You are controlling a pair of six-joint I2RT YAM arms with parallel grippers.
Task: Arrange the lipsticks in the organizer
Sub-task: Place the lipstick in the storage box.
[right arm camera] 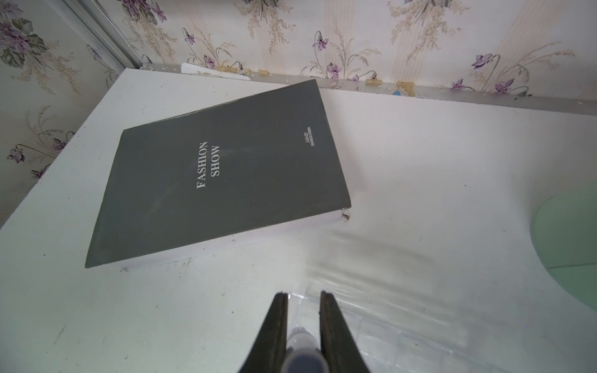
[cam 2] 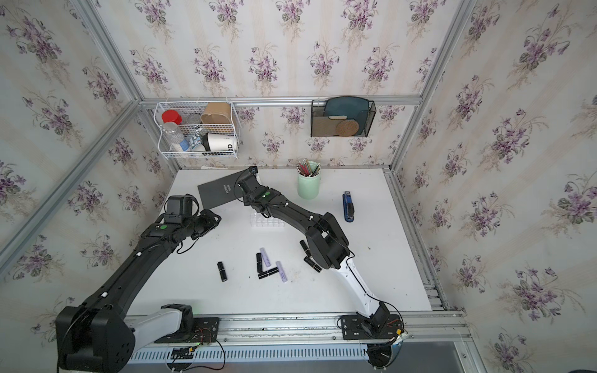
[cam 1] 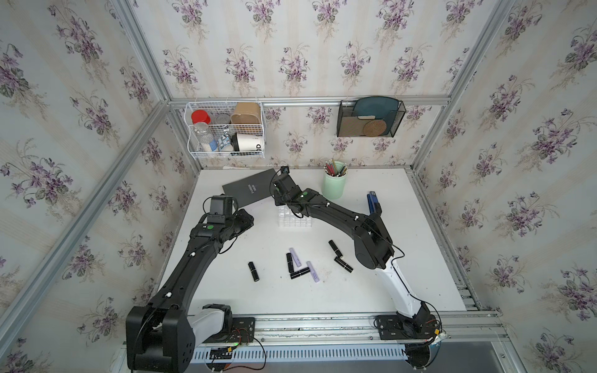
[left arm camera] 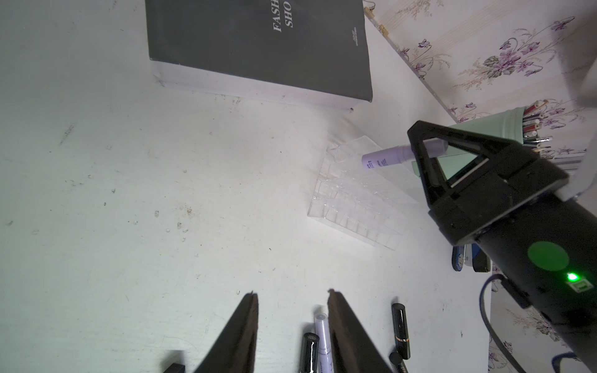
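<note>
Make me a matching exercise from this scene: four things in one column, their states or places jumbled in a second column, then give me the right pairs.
Column one:
1. right gripper
2. left gripper
3. blue stapler
4. mint-green cup

Column two:
A. holds coloured pencils
B. open, holding nothing
C. shut on a lilac lipstick over the organizer
D. lying flat on the table

Pairs: 1-C, 2-B, 3-D, 4-A

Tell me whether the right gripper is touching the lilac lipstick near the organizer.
Touching. The right wrist view shows the lilac lipstick pinched between the right gripper's fingers, with no gap.
</note>
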